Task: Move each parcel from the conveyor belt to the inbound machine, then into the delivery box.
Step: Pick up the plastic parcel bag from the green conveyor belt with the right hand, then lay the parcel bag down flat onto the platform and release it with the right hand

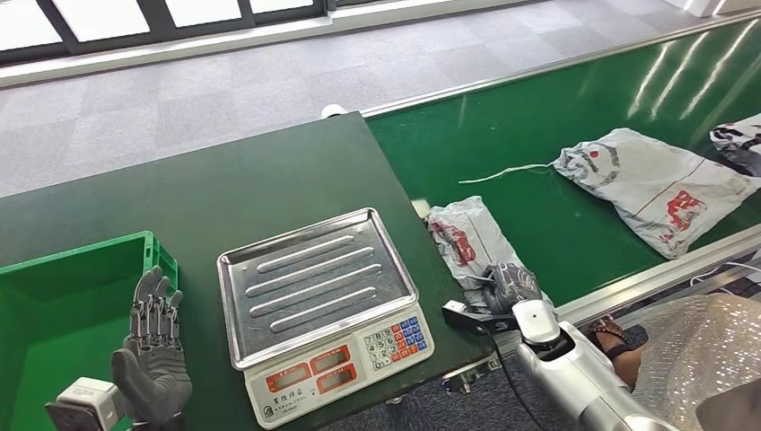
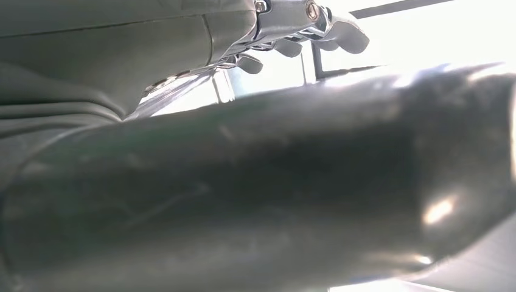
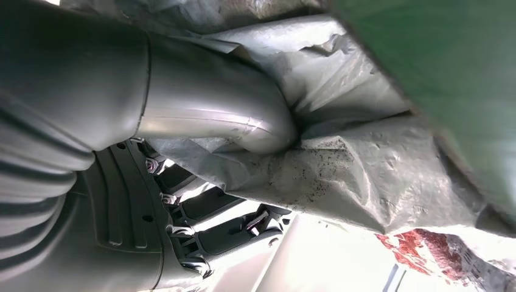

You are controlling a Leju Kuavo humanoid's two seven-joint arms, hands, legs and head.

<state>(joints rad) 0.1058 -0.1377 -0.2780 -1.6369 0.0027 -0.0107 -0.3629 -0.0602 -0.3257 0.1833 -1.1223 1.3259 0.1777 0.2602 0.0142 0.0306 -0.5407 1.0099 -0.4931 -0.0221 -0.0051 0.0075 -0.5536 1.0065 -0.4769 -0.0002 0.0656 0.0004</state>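
Silver metal arms are ending in dark grey, many-fingered hands: left hand (image 1: pixel 153 359), right hand (image 1: pixel 508 285), showing ribbed grey wrist covers.

- Near parcel (image 1: pixel 462 238): crumpled grey poly bag with red print, lying flat on the green conveyor belt (image 1: pixel 574 108) at its near edge, just beside the scale (thumb pressed into its wrinkled film in the right wrist view).
- Inbound machine (image 1: pixel 319 310): scale with bare steel tray.
- Delivery box (image 1: pixel 72 296): green crate, open.
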